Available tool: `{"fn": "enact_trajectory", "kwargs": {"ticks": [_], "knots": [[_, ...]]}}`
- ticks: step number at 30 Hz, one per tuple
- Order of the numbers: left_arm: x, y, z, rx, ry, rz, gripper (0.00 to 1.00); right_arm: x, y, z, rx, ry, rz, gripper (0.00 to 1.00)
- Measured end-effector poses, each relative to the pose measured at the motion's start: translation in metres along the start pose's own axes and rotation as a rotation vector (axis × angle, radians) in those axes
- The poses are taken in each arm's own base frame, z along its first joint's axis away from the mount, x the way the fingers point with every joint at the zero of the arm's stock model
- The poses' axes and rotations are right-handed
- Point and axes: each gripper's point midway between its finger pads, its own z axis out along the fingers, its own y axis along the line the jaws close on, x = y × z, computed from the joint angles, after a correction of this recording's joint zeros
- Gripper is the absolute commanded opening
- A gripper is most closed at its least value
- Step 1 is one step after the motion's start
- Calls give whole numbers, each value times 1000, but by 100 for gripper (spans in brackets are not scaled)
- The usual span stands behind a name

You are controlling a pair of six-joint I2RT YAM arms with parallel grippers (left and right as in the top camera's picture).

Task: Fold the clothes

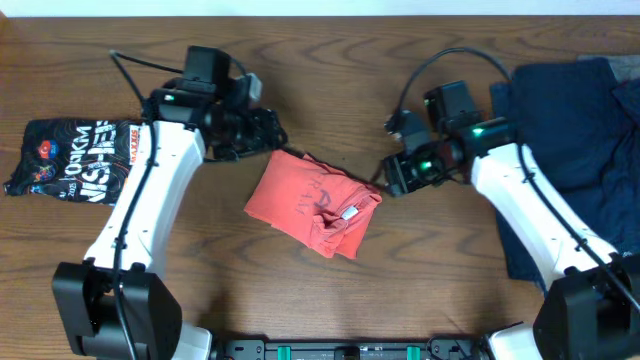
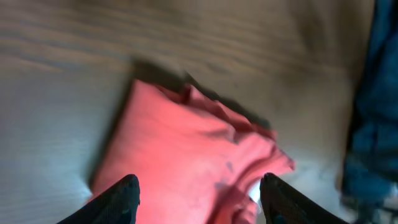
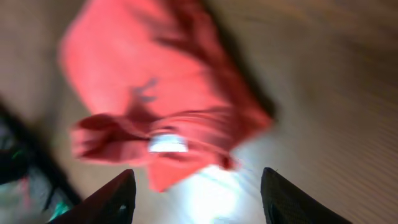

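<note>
A coral-red T-shirt (image 1: 312, 203) lies loosely folded at the centre of the desk (image 1: 330, 50). Just to its right the right hand (image 3: 198, 174) hovers, fingers spread and empty. Beyond the shirt's far left corner the left hand (image 2: 199, 180) is also spread wide, holding nothing. A black printed shirt (image 1: 75, 160) lies at left and navy garments (image 1: 575, 120) at right.

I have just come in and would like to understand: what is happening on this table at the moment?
Two robot arms are folding clothes. The coral-red T-shirt lies mid-table as a small, slightly rumpled folded bundle with a white label showing. The left gripper is close to its far edge and the right gripper is beside its right corner. Both are open and hold nothing. A black printed shirt lies on the left, and dark navy garments on the right.
</note>
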Motion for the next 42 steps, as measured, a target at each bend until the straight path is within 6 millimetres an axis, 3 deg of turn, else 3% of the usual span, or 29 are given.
{"fn": "enact_trajectory", "kwargs": {"ticks": [4,11,13,18,22,25,29,35,42], "knots": [[-8,11,9,-40,-16,4,63,-2,41,11,-115,3,-96,64],[-11,34,55,-84,47,-19,64,5,103,31,-243,25,-249,66],[-8,39,69,-92,73,-26,64,11,114,42,-268,56,-267,66],[1,50,100,-107,140,-38,64,30,115,74,-281,162,-249,61],[13,58,118,-122,199,-53,64,55,103,95,-261,284,-186,50],[26,66,127,-139,257,-75,64,72,84,101,-172,366,-128,50],[49,75,127,-177,352,-104,64,76,46,99,29,391,-58,54],[92,82,104,-246,536,-162,64,56,-19,88,335,311,4,71],[124,82,79,-295,689,-236,65,1,-69,76,503,86,5,73]]}}
